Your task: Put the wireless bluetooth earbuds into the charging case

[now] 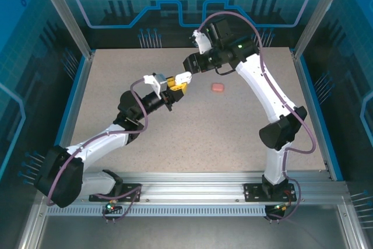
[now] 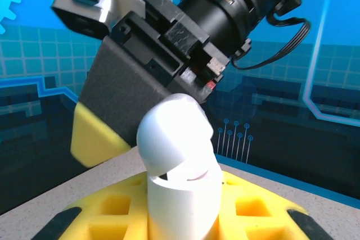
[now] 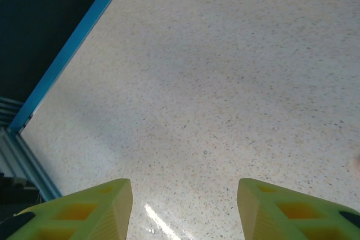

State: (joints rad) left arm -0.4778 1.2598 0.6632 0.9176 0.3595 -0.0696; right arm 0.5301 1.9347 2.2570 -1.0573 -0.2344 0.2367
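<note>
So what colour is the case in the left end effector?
White; the case shows best in the left wrist view.

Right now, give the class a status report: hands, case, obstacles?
Left hand shut on white case, lid tipped open. Right hand open, close by it. Pink case lies apart on table, clear of both.

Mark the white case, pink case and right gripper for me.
white case [image 2: 181, 200]: left wrist view, on its lower body.
pink case [image 1: 217, 87]: top external view, on its top face.
right gripper [image 3: 184, 195]: right wrist view, midway between the yellow fingertips.
</note>
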